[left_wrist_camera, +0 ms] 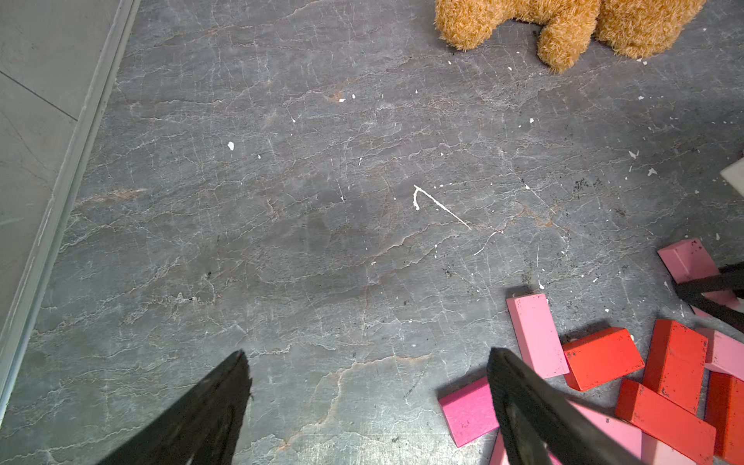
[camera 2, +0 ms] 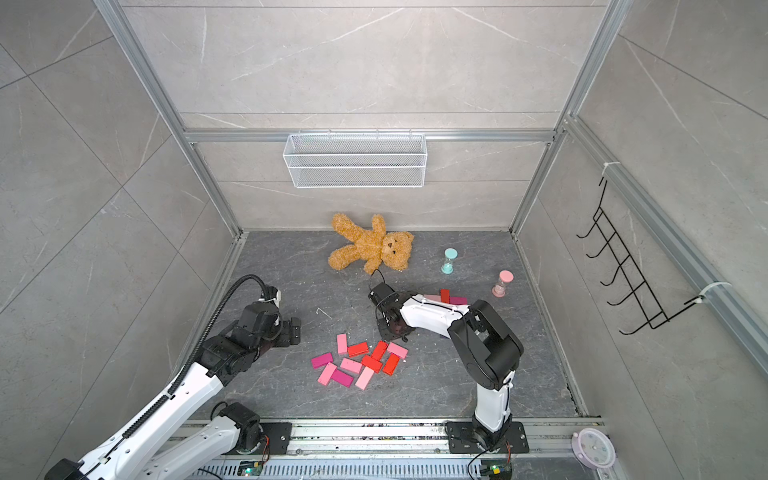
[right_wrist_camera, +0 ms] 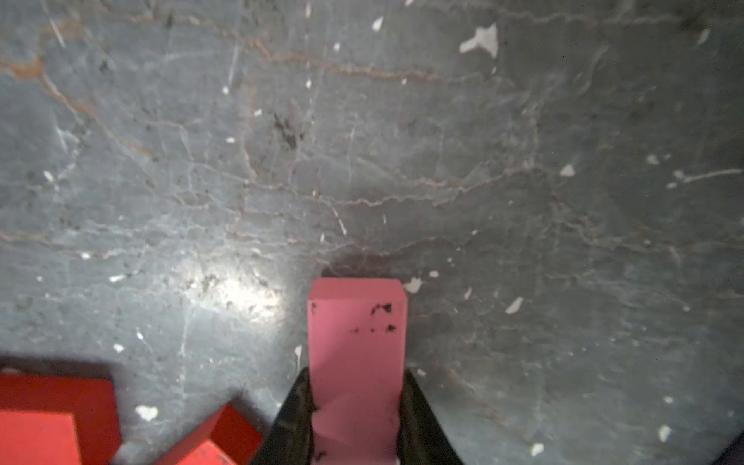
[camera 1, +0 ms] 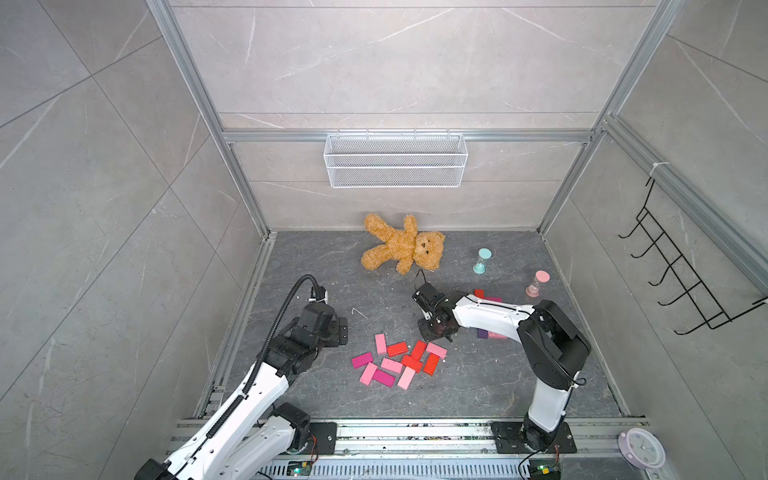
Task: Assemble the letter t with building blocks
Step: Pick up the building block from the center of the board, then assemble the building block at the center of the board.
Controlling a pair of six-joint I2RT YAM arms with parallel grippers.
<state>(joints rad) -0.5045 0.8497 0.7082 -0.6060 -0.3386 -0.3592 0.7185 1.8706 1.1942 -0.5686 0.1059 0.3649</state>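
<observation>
Several building blocks (camera 1: 399, 361) (camera 2: 361, 363), light pink, magenta and red, lie in a loose pile on the dark floor. My right gripper (right_wrist_camera: 356, 378) (camera 1: 442, 332) is shut on a light pink block (right_wrist_camera: 356, 342) at the pile's right end; both fingers press its sides. Whether it is off the floor I cannot tell. Red blocks (right_wrist_camera: 44, 418) lie close beside it. More blocks, a red one (camera 1: 479, 294) and a purple one (camera 1: 482, 333) among them, show partly behind the right arm. My left gripper (left_wrist_camera: 367, 356) (camera 1: 338, 328) is open over bare floor, left of the pile.
A brown teddy bear (camera 1: 405, 245) lies at the back. A teal hourglass (camera 1: 482, 261) and a pink hourglass (camera 1: 538, 283) stand at the back right. A wire basket (camera 1: 395, 160) hangs on the rear wall. A small clock (camera 1: 642, 453) lies by the front rail.
</observation>
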